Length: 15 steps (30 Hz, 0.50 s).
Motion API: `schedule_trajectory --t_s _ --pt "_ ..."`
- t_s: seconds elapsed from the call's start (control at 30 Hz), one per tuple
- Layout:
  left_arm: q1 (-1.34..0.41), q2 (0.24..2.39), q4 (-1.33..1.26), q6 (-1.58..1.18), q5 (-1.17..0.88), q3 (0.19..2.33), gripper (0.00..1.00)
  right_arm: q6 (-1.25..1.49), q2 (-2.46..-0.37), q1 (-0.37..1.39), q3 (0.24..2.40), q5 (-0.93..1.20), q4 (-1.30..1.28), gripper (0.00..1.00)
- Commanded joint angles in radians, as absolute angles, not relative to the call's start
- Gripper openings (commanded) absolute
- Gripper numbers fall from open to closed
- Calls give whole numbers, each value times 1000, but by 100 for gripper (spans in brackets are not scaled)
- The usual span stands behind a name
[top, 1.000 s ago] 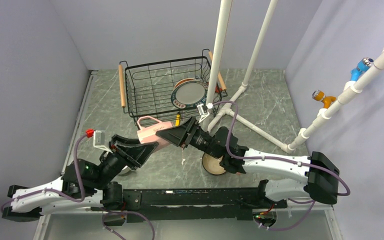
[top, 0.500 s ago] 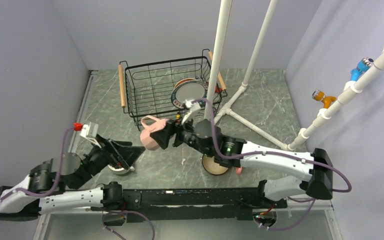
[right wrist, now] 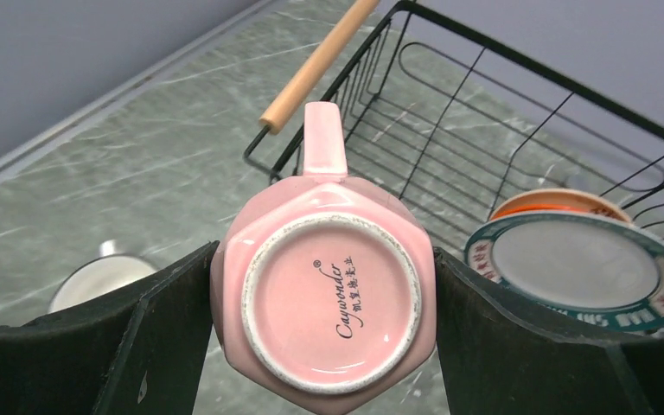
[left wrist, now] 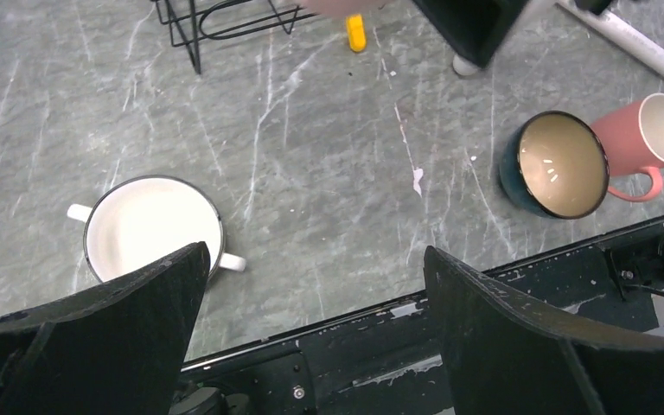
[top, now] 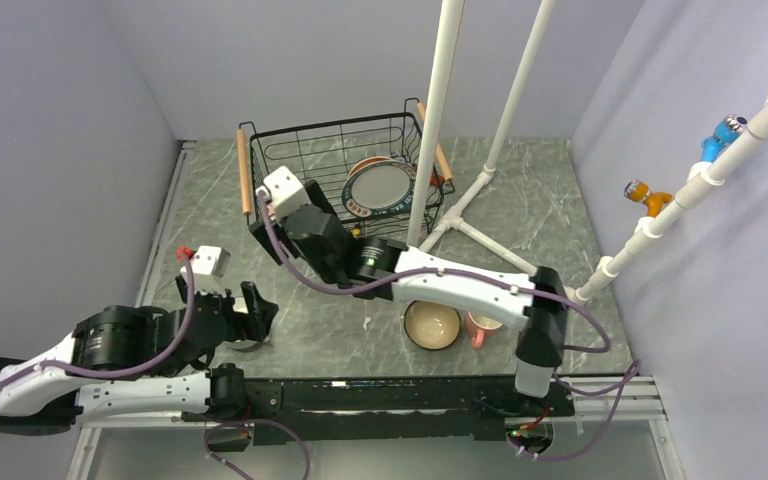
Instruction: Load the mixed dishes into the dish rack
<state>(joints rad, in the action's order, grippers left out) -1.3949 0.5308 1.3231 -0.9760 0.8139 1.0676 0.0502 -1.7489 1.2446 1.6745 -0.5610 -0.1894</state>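
My right gripper (right wrist: 324, 298) is shut on a pink mug (right wrist: 328, 277), bottom toward the camera, handle pointing at the dish rack (right wrist: 519, 82). In the top view the gripper (top: 266, 228) hovers at the rack's (top: 330, 128) front-left corner and hides the mug. A plate with a dark patterned rim (top: 380, 188) leans in the rack, with the orange-backed cream dish (top: 368, 164) behind it. My left gripper (top: 255, 305) is open and empty above the white handled cup (left wrist: 151, 226). The dark-blue bowl (left wrist: 553, 164) and the second pink mug (left wrist: 648, 138) stand on the table near the front right.
White pipe posts (top: 435, 110) rise beside the rack's right side, with base pipes (top: 505, 252) across the table. A small yellow tool (left wrist: 356, 30) lies in front of the rack. The black arm rail (top: 380, 395) runs along the near edge. Grey walls close in left and right.
My right arm has swung the pink mug from the table's middle back and left to the rack's front-left corner. My left arm has pulled back and now points down over the white cup.
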Motion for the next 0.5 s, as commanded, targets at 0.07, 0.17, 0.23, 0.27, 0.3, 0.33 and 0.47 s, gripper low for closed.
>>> schedule_trajectory --t_s 0.07,0.17,0.23,0.27,0.3,0.33,0.47 --pt "-1397 377 1341 -997 861 995 99 -79 -1886 1164 1984 -609 -186 0" --pt "-1397 301 1318 -974 850 959 99 -80 -1975 1110 2078 -564 -202 0" --pt "-1397 256 1294 -958 840 934 99 -74 -2036 1076 2151 -540 -226 0" --pt "-1397 234 1264 -925 833 923 99 -73 -2066 1061 2189 -528 -239 0" --pt "-1397 219 1237 -907 830 914 99 -75 -2091 1047 2215 -520 -239 0" --pt "-1397 205 1226 -901 830 907 99 -80 -2115 1035 2233 -510 -233 0" --pt "-1397 195 1198 -872 822 887 99 -83 -2209 996 2323 -470 -226 0"
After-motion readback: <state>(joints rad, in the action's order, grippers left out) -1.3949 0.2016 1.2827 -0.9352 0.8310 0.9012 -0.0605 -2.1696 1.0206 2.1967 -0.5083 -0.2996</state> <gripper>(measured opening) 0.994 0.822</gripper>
